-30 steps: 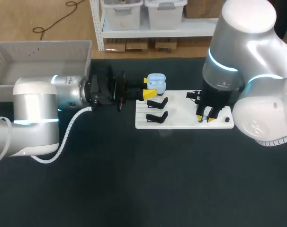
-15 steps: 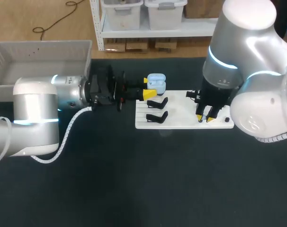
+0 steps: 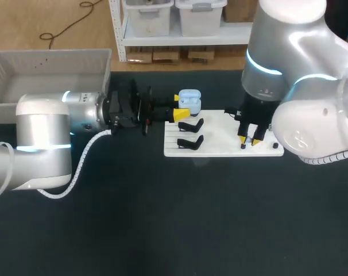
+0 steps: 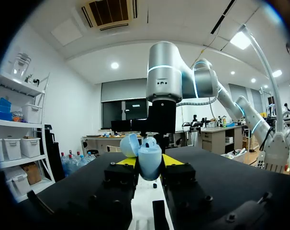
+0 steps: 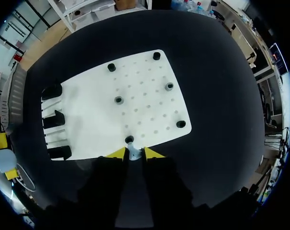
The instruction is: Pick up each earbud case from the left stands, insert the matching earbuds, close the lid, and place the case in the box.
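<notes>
Left arm comes in from the left edge of the head view, lying level. The left gripper point(image 3: 180, 107) is at the upper left corner of the white board point(image 3: 220, 147). Its 2 yellow tips press the light blue earbud case point(image 3: 189, 98) from 2 sides, so the jaws are closed on the case. In the left wrist view the case lid is hinged open and tipped to one side. Cannot tell whether the case rests on a stand or hangs free. 2 black stands point(image 3: 191, 125) sit on the board's left part, just below the case in the head view. Right arm comes in from the right edge, wrist pointing straight down. The right gripper point(image 3: 250, 140) is over the lower right part of the board. In the right wrist view its tips stand close together, with a small pale earbud point(image 5: 133, 154) touched on both sides, so the jaws grip the earbud. The earbud is just beside 1 of 6 small black pegs point(image 5: 118, 100) spread over the board. Grey box point(image 3: 47, 62) sits at the upper left of the head view, well apart from the board. Black table point(image 3: 162, 218) lies under everything.
</notes>
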